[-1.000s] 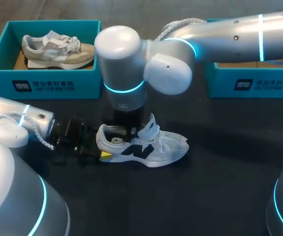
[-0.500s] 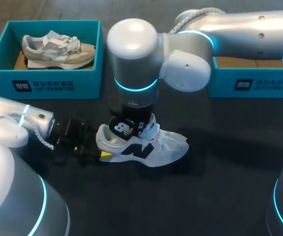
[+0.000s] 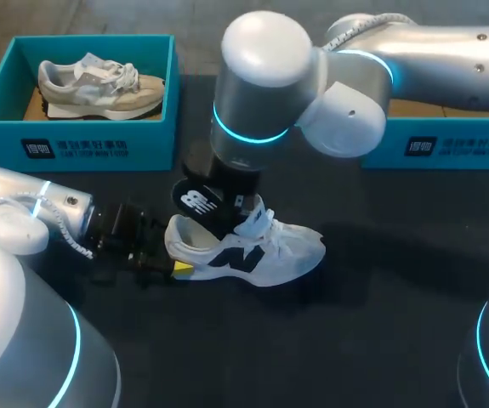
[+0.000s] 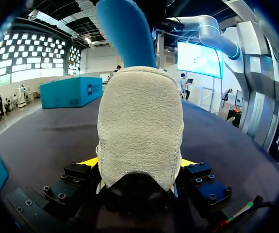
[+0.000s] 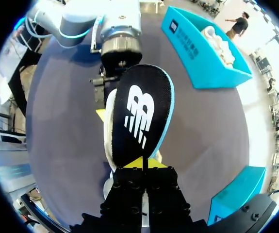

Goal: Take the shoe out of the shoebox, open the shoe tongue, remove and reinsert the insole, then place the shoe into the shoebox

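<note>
A white shoe [image 3: 257, 251] with a dark side logo lies on the black table, toe to the right. My left gripper [image 3: 169, 265] holds it at the heel. In the left wrist view the heel [image 4: 140, 126] fills the gap and both yellow fingertips [image 4: 88, 162] press its sides. My right gripper [image 3: 234, 202] hangs over the shoe's opening, shut on the black insole [image 3: 198, 202] with a white logo. The insole [image 5: 141, 114] tilts up out of the shoe [image 5: 109, 126], with the right gripper [image 5: 142, 164] pinching it partway along. The insole's blue underside [image 4: 127, 34] rises behind the heel.
A teal shoebox [image 3: 82, 149] at the back left holds a beige shoe [image 3: 99, 85]. A second teal box [image 3: 448, 144] stands at the back right, partly behind my right arm. The table in front of the shoe is bare black surface.
My right gripper has risen and shifted right, drawing the insole up out of the shoe. The left gripper and the shoe have stayed put.
</note>
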You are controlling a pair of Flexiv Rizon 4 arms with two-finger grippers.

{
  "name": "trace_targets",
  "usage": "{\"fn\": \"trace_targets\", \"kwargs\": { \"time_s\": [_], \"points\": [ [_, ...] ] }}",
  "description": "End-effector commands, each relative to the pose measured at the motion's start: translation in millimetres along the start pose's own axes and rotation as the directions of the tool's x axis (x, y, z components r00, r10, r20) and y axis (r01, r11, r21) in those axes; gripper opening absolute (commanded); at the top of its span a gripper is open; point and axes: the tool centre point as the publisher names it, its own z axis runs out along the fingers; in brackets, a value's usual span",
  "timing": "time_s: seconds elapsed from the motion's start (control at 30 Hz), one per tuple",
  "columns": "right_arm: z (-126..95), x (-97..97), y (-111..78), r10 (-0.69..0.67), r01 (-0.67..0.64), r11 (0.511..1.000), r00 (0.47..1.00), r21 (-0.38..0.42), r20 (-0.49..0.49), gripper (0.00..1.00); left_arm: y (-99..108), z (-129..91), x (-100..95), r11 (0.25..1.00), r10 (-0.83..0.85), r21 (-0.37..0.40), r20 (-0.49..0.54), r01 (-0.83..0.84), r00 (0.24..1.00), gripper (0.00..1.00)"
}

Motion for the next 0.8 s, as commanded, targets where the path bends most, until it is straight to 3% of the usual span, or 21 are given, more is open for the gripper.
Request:
{"fn": "trace_targets", "kwargs": {
  "time_s": [0.03,0.33,0.7,0.8],
  "points": [
    [4.6,-2.5,11.6,-0.013,0.012,1.000,1.000,-0.012,-0.010,0.00,2.4,2.6,-0.6,1.000,0.000,-0.001,0.001,0.000,1.000,0.00],
    [13.8,0.6,25.9,-0.041,0.039,0.998,0.998,-0.055,-0.040,0.00,2.4,2.6,-0.6,1.000,0.000,-0.001,0.001,0.000,1.000,0.00],
    [18.4,-1.2,28.0,-0.041,0.038,0.997,0.998,-0.063,-0.054,0.00,2.4,2.6,-0.6,1.000,0.000,-0.001,0.001,0.000,1.000,0.00],
    [16.7,-2.9,28.8,-0.044,0.041,0.997,0.998,-0.064,-0.053,0.22,2.4,2.6,-0.6,1.000,0.000,-0.001,0.001,0.000,1.000,0.00]
  ]
}}
